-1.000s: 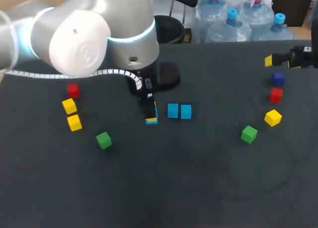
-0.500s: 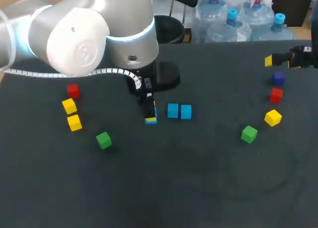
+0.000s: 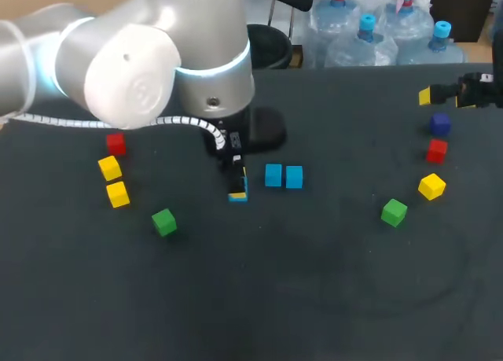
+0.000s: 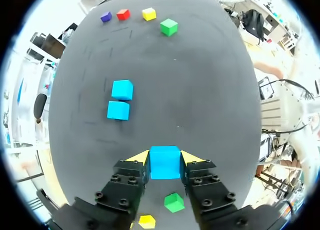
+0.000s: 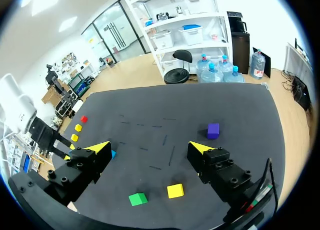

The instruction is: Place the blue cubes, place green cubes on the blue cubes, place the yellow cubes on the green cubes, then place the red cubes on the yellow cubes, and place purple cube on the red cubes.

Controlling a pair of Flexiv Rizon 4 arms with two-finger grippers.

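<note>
My left gripper (image 3: pixel 237 182) is shut on a blue cube (image 4: pixel 165 162) and holds it low over the table, just left of two blue cubes (image 3: pixel 273 174) (image 3: pixel 294 176) that sit side by side. Those two lie ahead of the fingers (image 4: pixel 122 89) (image 4: pixel 118 110) in the left wrist view. On the left are a green cube (image 3: pixel 164 222), two yellow cubes (image 3: pixel 109 168) (image 3: pixel 118 194) and a red cube (image 3: pixel 115 144). On the right are a green cube (image 3: pixel 394 212), a yellow cube (image 3: pixel 431 186), a red cube (image 3: pixel 437 150) and a purple cube (image 3: pixel 440 124). My right gripper (image 3: pixel 442 98) (image 5: pixel 150 150) hangs open and empty above the purple cube.
The dark table (image 3: pixel 314 282) is bare across its middle and front. My left arm's bulky links (image 3: pixel 157 54) hang over the table's back left.
My left arm's upper links have swung a little to the right. The held blue cube has dropped slightly. The right arm has not moved.
</note>
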